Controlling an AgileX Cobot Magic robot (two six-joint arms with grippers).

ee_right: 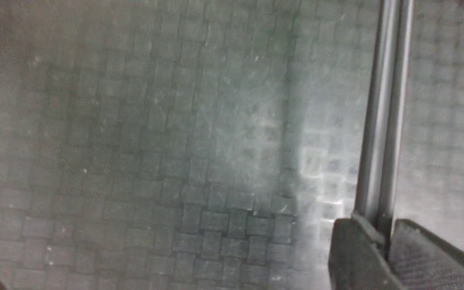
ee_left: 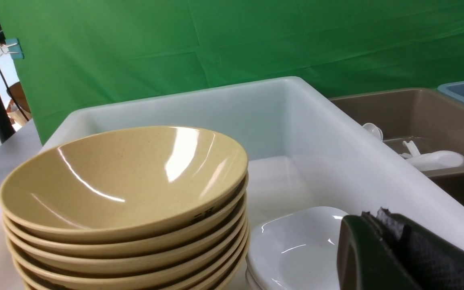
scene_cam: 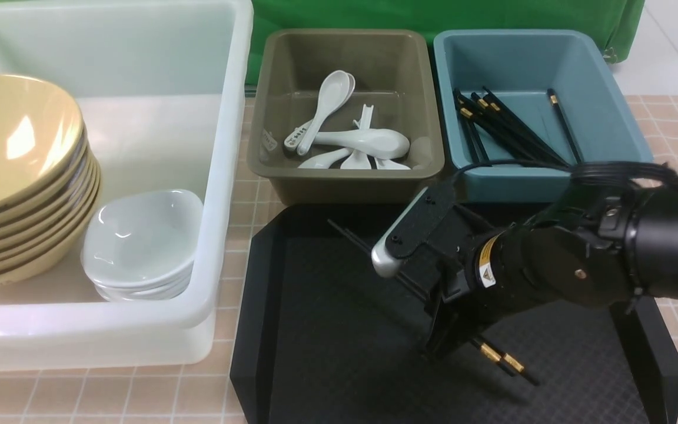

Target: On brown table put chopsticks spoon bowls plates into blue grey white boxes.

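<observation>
Here the right gripper (scene_cam: 440,344) sits low on the black textured tray (scene_cam: 315,365), jaws clamped on the black gold-banded chopsticks (scene_cam: 501,356), lower right of centre. Their long axis runs upper left to lower right, banded ends lower right. The hold looks off-centre, so a stick could slip or swing on lifting. The left gripper (ee_left: 397,249) has its jaws together.

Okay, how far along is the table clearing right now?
Done: yellow bowls and white dishes sit in the white box, spoons in the grey box, chopsticks in the blue box. In hand: the right gripper is shut on a chopstick pair at the black tray. Left: that pair goes to the blue box.
</observation>
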